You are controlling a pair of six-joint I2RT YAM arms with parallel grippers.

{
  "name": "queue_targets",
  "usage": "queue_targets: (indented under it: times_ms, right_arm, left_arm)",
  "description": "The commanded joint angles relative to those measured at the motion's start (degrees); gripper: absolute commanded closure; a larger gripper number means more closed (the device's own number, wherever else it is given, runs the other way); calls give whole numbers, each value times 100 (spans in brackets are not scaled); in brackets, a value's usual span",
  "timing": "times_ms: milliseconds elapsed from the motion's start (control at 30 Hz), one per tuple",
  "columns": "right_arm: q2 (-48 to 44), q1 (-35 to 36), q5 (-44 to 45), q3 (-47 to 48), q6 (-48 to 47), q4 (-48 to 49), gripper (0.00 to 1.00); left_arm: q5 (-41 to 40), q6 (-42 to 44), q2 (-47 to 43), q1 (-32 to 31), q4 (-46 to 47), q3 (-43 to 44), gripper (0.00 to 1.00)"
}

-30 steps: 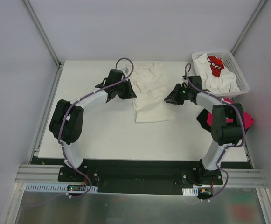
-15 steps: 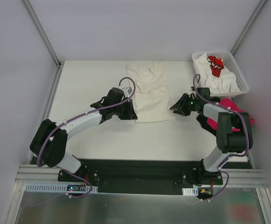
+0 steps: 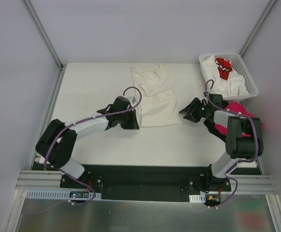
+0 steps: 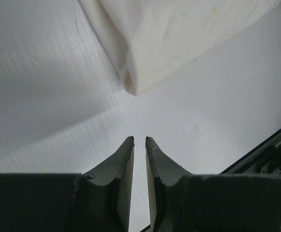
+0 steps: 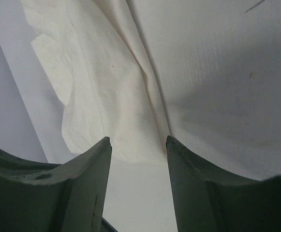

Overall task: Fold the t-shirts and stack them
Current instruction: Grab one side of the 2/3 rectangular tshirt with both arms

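Between nearly closed left claw (image 3: 136,123) and spread right claw (image 3: 182,112), cream t-shirt (image 3: 155,96) stretches near-to-far.

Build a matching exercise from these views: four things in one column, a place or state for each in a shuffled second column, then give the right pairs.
Column one:
1. cream t-shirt
2. red-print t-shirt
3. left gripper
4. right gripper

Column two:
A. fingers wide apart, holding nothing
B. inside the white basket
C. lying in the middle of the table
D. fingers nearly together, holding nothing

Pairs: 1-C, 2-B, 3-D, 4-A.
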Motion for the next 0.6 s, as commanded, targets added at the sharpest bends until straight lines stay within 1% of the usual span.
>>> queue_targets:
  times_ms: [0, 100, 133, 300, 400, 567]
  right_arm:
    - [47, -28, -232, -161, 162, 450, 48]
    - [82, -28, -241, -187, 170, 494, 48]
    - [108, -28, -215, -205, 170, 494, 47]
    - [267, -28, -250, -301, 223, 678, 48]
    - [363, -28, -302, -380, 311, 854, 48]
    - [399, -28, -320, -416, 320, 881, 48]
  left_arm:
    - [-181, -55, -2, 26, 254, -279, 85]
    - [-287, -82, 15, 26, 281, -420, 85]
    - [-287, -82, 41, 26, 455, -437, 85]
    - [-208, -91, 252, 26, 614, -403, 86]
    - [-217, 5, 427, 26, 711, -324, 86]
    - [-200, 164, 761, 123, 825, -33, 86]
